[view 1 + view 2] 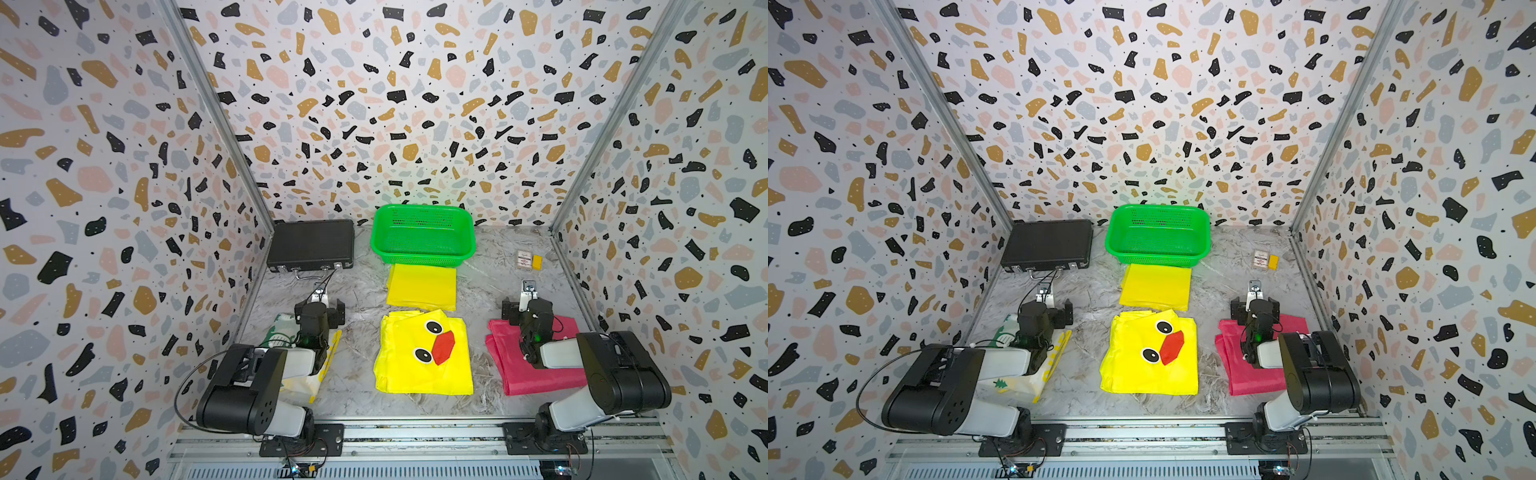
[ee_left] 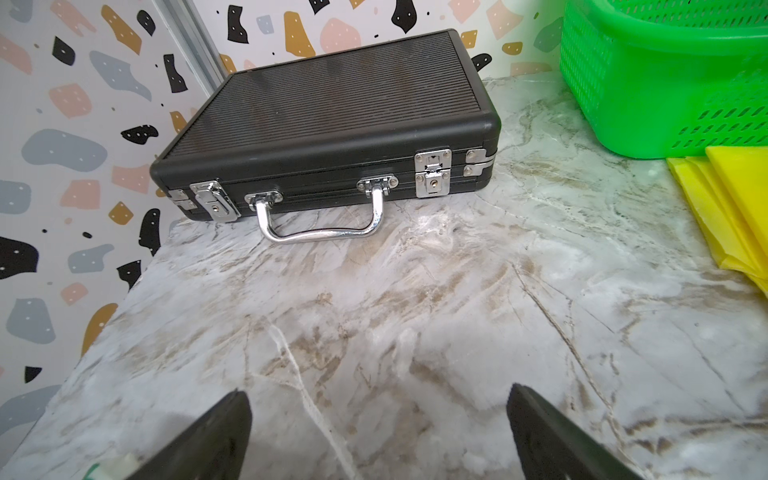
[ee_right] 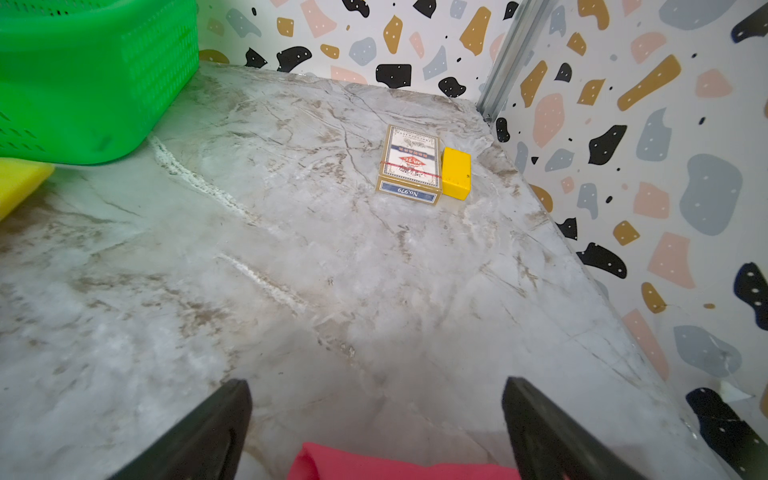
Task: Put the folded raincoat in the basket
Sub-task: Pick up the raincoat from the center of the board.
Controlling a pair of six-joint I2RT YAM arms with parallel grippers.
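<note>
On the marble tabletop (image 1: 353, 365), a black ribbed case (image 1: 311, 243) lies flat at 10 o'clock against the far wall. Its latches and chrome handle (image 2: 320, 237) face 6 o'clock.

At 8 o'clock the left arm (image 1: 249, 386) reaches over a white folded garment (image 1: 1013, 380) with green print and a yellow edge. The left gripper (image 2: 378, 390) hangs above bare marble. Its fingers (image 2: 224, 432) are spread wide with nothing between them and aim at the case.

The green mesh basket (image 1: 419, 259) stands at 12 o'clock, just beside the case. A plain yellow folded raincoat (image 1: 422, 286) lies flat on the marble, with its far edge at the foot of the basket's near wall. At the centre, toward 6 o'clock from it, a duck-face yellow raincoat (image 1: 407, 374) lies folded, showing two eyes and a red beak. A narrow strip of marble separates the two yellow pieces.

At 4 o'clock a pink folded raincoat (image 1: 511, 365) lies under the right arm (image 1: 615, 374). The right gripper (image 3: 374, 381) sits over that raincoat's far edge. Its fingers (image 3: 540, 424) are spread wide, hold nothing, and point toward 1 o'clock. There a small playing-card box (image 3: 409, 166) lies touching a yellow block (image 3: 456, 172), near the right wall.

All the folded raincoats rest on the tabletop outside the basket.
</note>
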